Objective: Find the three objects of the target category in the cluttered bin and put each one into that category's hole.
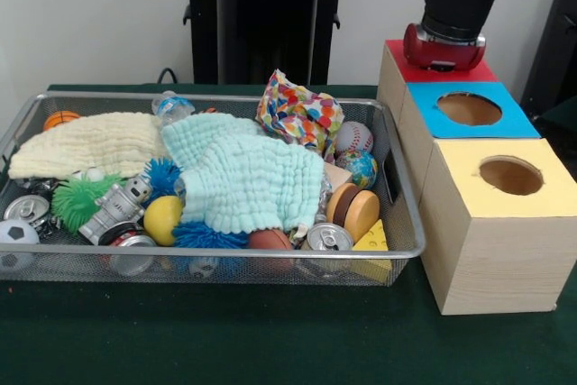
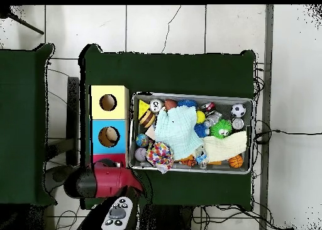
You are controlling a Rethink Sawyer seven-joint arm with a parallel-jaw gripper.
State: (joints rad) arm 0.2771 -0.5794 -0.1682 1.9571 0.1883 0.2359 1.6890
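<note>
- The wire bin [image 1: 404, 223] on the green table [image 1: 270, 340] is full of clutter, so I judge that the search is at its beginning or far from finished; I cannot tell if any object is already inside a hole.
- Beside the bin stand three boxes in a row. The yellow box [image 1: 532, 214] and the blue box [image 1: 424, 101] show open holes, with nothing visible inside them.
- My arm [image 1: 460, 6] hangs over the red box [image 1: 397, 51], the one farthest along the row, and covers its hole.
- Two cloths, a mint one [image 1: 248, 178] and a cream one [image 1: 90, 142], hide much of the bin's contents.
- The balls, such as the baseball [image 1: 353, 137], lie in the bin; the target category I cannot name.
- My claw is hidden under the wrist; whether it is wide, narrow or holding something, I cannot tell.
</note>
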